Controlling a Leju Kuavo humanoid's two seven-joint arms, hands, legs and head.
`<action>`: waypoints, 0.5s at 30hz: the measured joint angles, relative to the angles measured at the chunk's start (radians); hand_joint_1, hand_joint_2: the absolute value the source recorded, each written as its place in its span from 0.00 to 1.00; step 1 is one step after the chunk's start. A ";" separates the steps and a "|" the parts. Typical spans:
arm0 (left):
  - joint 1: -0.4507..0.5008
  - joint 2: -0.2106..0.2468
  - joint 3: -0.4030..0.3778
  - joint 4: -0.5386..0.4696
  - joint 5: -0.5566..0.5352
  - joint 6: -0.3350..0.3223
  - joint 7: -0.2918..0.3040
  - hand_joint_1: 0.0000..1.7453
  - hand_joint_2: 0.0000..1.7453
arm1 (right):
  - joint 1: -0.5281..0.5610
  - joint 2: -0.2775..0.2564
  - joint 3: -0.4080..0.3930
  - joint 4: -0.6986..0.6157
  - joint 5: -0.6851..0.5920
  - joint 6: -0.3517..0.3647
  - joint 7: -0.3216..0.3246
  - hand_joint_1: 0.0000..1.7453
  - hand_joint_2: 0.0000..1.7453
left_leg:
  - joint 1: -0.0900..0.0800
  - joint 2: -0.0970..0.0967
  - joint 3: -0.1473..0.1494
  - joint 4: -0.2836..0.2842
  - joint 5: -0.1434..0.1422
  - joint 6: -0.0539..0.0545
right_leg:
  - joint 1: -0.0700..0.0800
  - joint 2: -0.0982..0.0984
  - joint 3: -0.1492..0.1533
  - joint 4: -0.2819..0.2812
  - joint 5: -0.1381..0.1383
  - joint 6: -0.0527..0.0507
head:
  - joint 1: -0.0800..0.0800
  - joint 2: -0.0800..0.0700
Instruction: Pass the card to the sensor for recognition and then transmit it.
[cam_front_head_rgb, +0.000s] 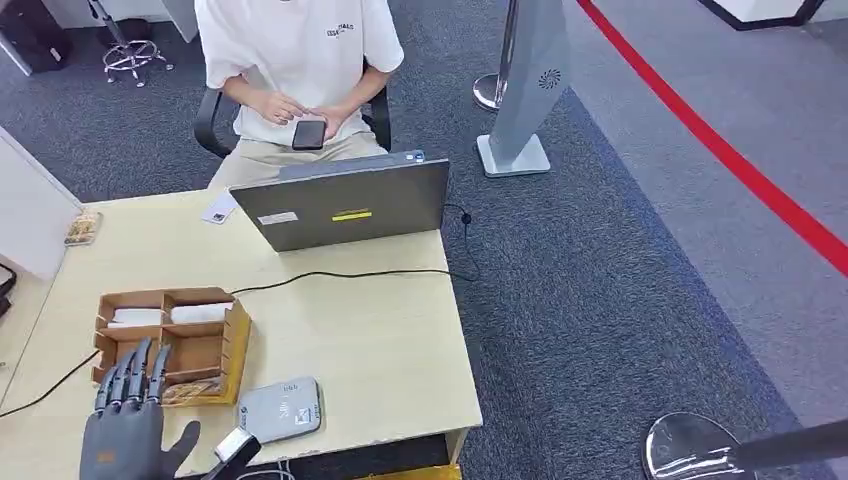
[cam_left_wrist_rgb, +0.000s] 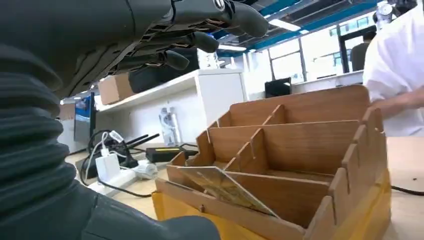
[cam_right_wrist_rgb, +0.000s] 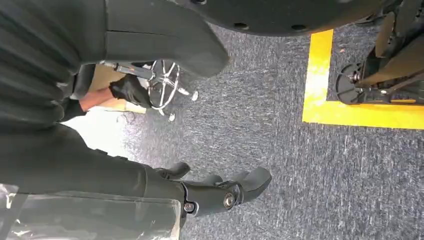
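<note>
Left hand (cam_front_head_rgb: 128, 425) empty, fingers (cam_front_head_rgb: 132, 380) spread, held just short of card (cam_left_wrist_rgb: 225, 189) leaning in box (cam_front_head_rgb: 232, 345) front slot.

The head view looks steeply down from high above onto the tabletop (cam_front_head_rgb: 380, 350). The left wrist view sits low and close, level with the organizer (cam_left_wrist_rgb: 300, 165), shared with the head view. The right wrist view faces the floor (cam_right_wrist_rgb: 300, 175).
</note>
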 joint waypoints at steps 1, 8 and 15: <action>-0.002 -0.001 -0.001 0.000 0.000 0.000 0.000 0.00 1.00 | 0.000 0.000 0.000 0.000 0.000 0.000 0.000 0.00 0.00 | 0.000 0.000 0.000 0.000 0.000 0.000 | 0.000 0.000 0.000 0.000 0.000 0.000 | 0.000 0.000; -0.007 -0.003 -0.005 0.000 0.000 -0.001 0.001 0.00 1.00 | 0.000 0.000 0.002 0.000 0.000 0.000 0.000 0.00 0.00 | 0.000 0.000 0.000 0.000 0.000 0.000 | 0.000 0.000 0.000 0.000 0.000 0.000 | 0.000 0.000; -0.015 -0.003 -0.006 0.002 0.009 -0.003 0.018 0.00 1.00 | 0.000 0.000 0.005 0.000 0.004 0.001 0.008 0.00 1.00 | 0.000 0.000 0.000 0.000 0.000 0.000 | 0.000 0.000 0.000 0.000 0.000 0.000 | 0.000 0.000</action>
